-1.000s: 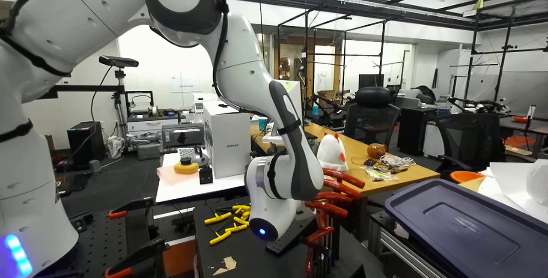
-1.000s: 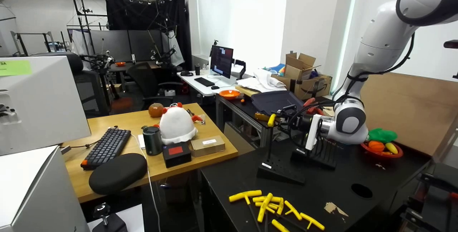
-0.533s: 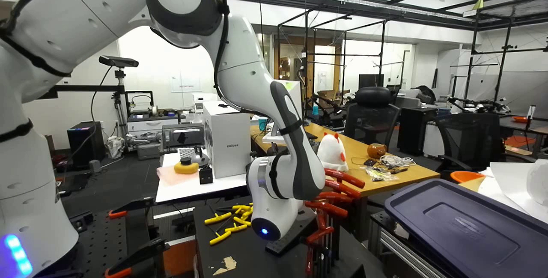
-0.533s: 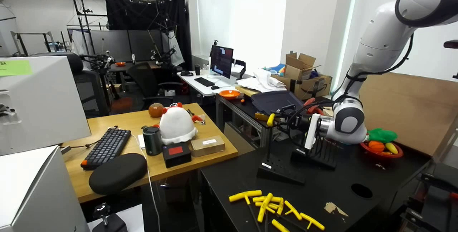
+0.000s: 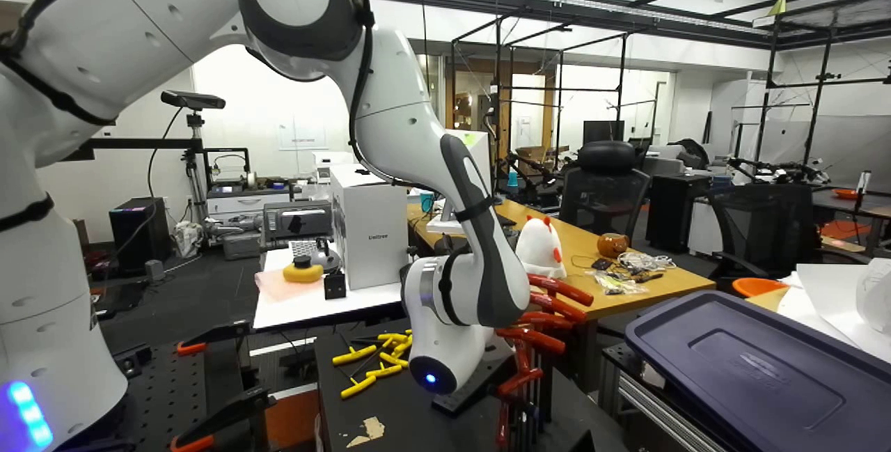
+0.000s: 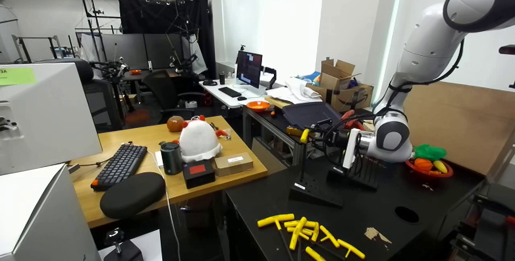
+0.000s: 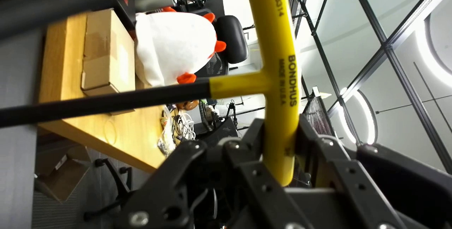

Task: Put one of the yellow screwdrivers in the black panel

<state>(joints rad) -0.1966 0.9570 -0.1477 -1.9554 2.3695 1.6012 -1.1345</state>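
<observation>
Jaws clamped on a yellow screwdriver [image 7: 282,80], and look how: they pinch one end of the T-handle's bar, leaving the shaft free just beyond them and pointing down, a sensible pose for finding a hole. Under that shaft, below the jaws, comes what I take for the black panel [image 6: 316,196], peppered with holes; whether the tip is in isn't clear. Just beside it, lower than the jaws, red-handled tools [image 5: 532,338] stand in a rack [image 6: 354,182], handles up, presumably for easy grabbing. Other yellow screwdrivers [image 6: 297,235] lie loose on the surface [image 6: 370,208], well apart from the jaws.
</observation>
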